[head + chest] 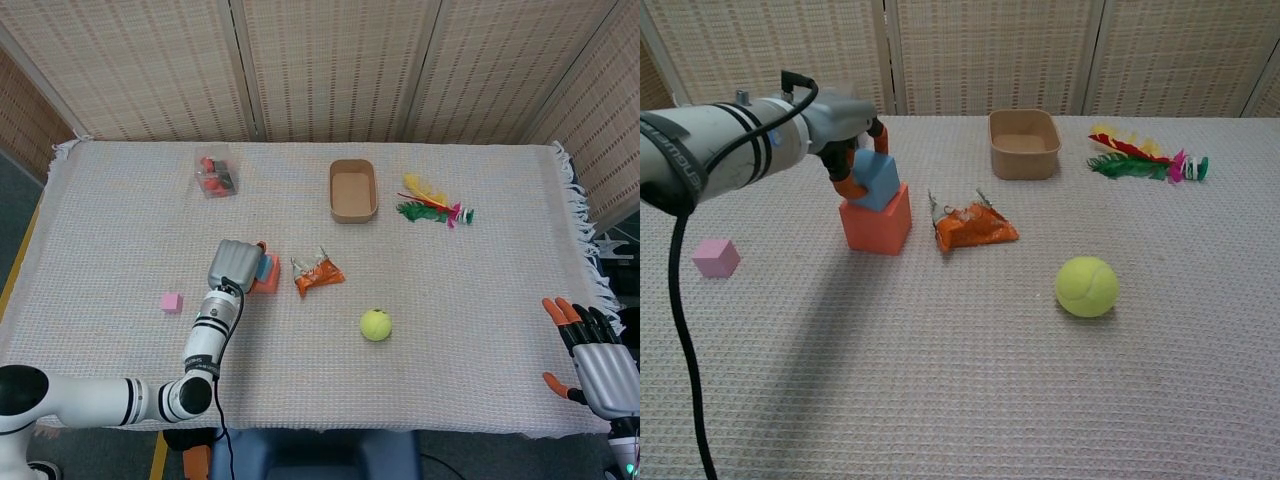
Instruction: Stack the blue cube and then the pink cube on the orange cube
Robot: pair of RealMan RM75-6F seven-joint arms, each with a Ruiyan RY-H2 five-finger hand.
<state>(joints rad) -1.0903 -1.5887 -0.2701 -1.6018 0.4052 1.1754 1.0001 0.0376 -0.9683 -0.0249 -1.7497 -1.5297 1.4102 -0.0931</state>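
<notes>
We see the left hand (845, 135) gripping the blue cube (875, 180), tilted on the orange cube (876, 221), unreleased. Pink cube (716, 257) waits well apart. Right hand (598, 362) idle, fingers spread, holding nothing.

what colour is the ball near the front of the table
The ball is yellow-green, like a tennis ball; the chest view shows it best.

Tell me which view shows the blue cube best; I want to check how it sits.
Chest view: the blue cube shows side-on, tilted on the orange cube, held by the left robot hand. In head view that hand covers most of it.
</notes>
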